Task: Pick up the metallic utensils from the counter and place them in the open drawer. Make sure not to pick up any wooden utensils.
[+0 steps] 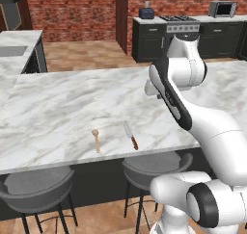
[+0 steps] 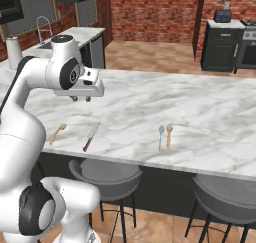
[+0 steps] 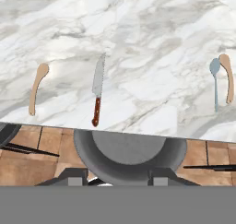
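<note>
- Nearest the hand camera: the grey stool (image 3: 124, 156), seat tucked under the near edge of the counter (image 3: 138, 29), just past the gripper (image 3: 119, 176).
- Jaws: two dark tips show low in the hand view with a gap between them and nothing in it. How wide they stand cannot be told.
- In the right base view the gripper (image 2: 81, 98) hangs above the counter (image 2: 200, 107), well clear of the slab, inboard of the knife (image 2: 90, 136).
- The knife (image 3: 97, 90) lies flat just inside the counter's near edge, directly ahead of the jaws across the stool. Long axis runs roughly square to that edge: reddish handle toward the edge, blade tip pointing inboard.
- A wooden spoon (image 3: 36, 88) lies beside the knife, apart, roughly parallel. Leave it.
- Farther along the edge: a metal spoon (image 3: 215, 80) and second wooden spoon (image 3: 227, 75), close together, possibly touching.
- The left base view shows the knife (image 1: 130, 136) and wooden spoon (image 1: 96, 140), with the arm blocking the stretch beyond.
- Judgement: the next move is a straight descent onto the knife.
</note>
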